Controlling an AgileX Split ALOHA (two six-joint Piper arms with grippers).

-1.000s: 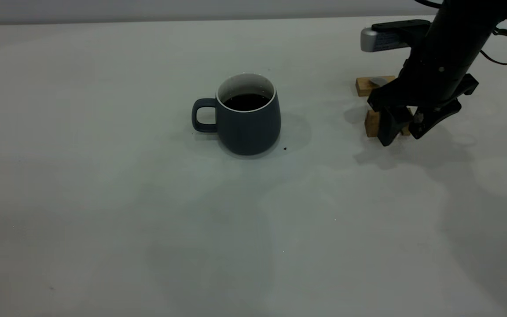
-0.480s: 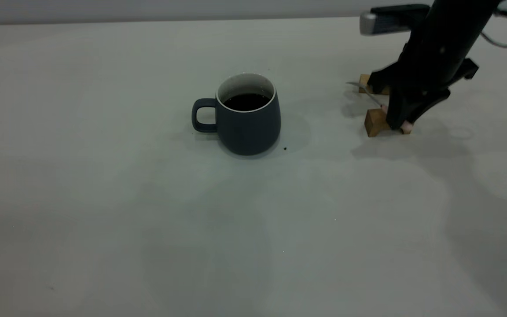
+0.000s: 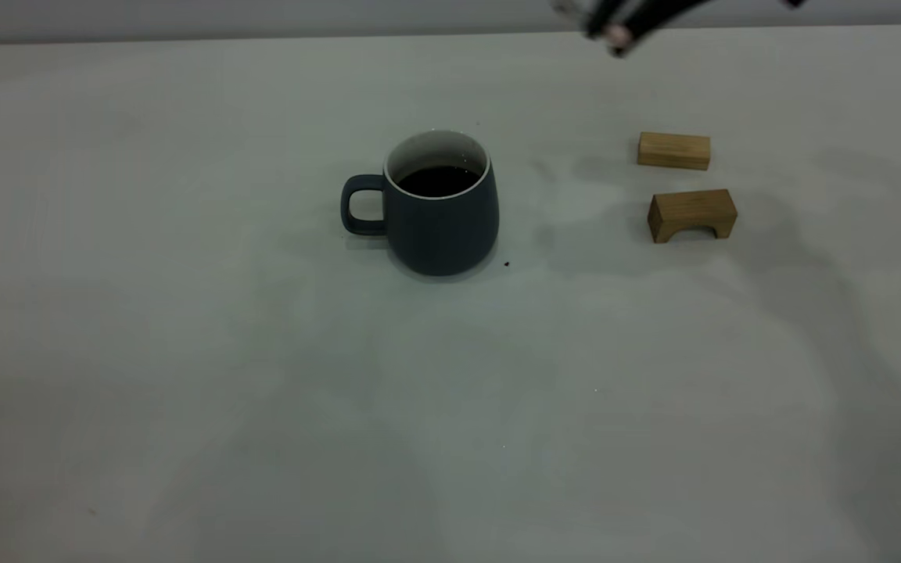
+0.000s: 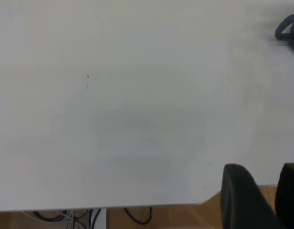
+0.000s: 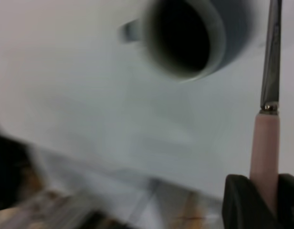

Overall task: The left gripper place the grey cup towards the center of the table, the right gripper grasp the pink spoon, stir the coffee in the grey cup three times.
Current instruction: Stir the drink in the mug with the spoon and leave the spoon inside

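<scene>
The table [image 3: 184, 391] stretches out pale and off-white, a few tiny dark specks on it, with a plain wall behind its far edge. Near the middle stands the grey cup [image 3: 441, 205], upright, its loop handle pointing toward the left arm's side and the coffee [image 3: 438, 181] sitting dark and round below the white rim. Well off to the right-arm side of the cup sit two small wooden blocks [image 3: 691, 214], one behind the other and a little apart; the nearer one has an arch cut into its underside. The right gripper [image 3: 615, 19] is high up at the top edge of the exterior view, above the far part of the table, only its tip showing. From its wrist camera the jaws are clamped on the pale pink handle of the pink spoon [image 5: 266, 129], whose metal neck reaches out beyond them, with the cup's dark mouth below and to one side. The left gripper [image 4: 259, 196] hangs over the table's edge, far from the cup, its dark fingers [image 4: 240, 195] apart with nothing between them.
</scene>
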